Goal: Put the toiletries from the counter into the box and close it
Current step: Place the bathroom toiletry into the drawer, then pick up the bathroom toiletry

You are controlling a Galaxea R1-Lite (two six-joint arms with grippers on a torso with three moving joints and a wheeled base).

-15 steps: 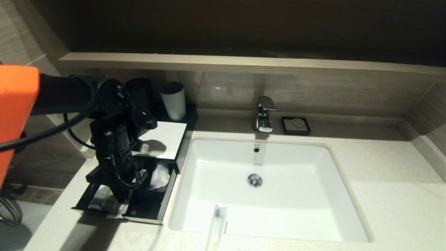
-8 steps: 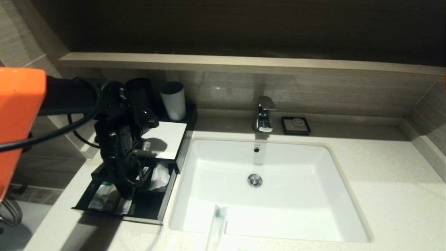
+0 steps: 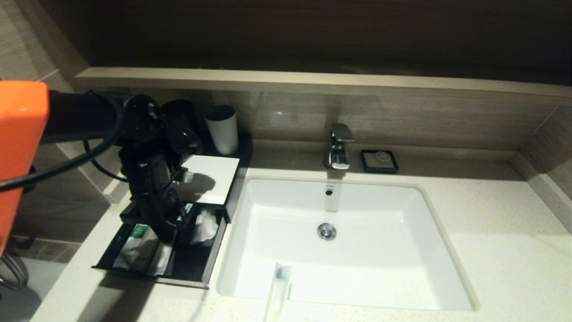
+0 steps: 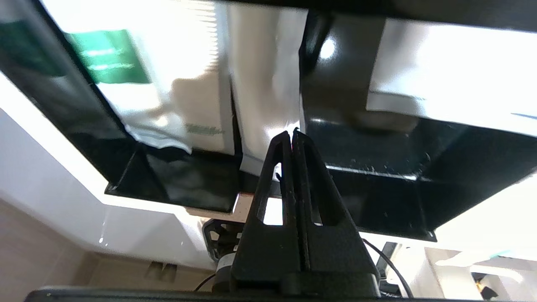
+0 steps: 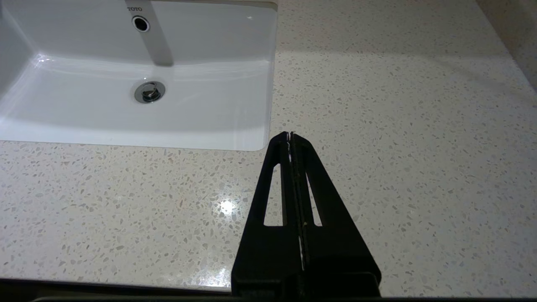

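On the left of the head view, my left gripper hangs over the pulled-out drawer of the black box, which sits on the counter beside the basin. White packets lie in the drawer's left compartments, another crumpled one further right. One long packet leans over the basin's near rim (not in the box). A black cup and a white cup stand behind the box; a tap and a soap dish are at the back.

From my left wrist, my fingers are pressed together and hold nothing, above the drawer's divider, with a green-labelled packet and a plain one lying below.

From my right wrist, my right gripper is closed too, empty, parked over bare counter near the basin's corner.
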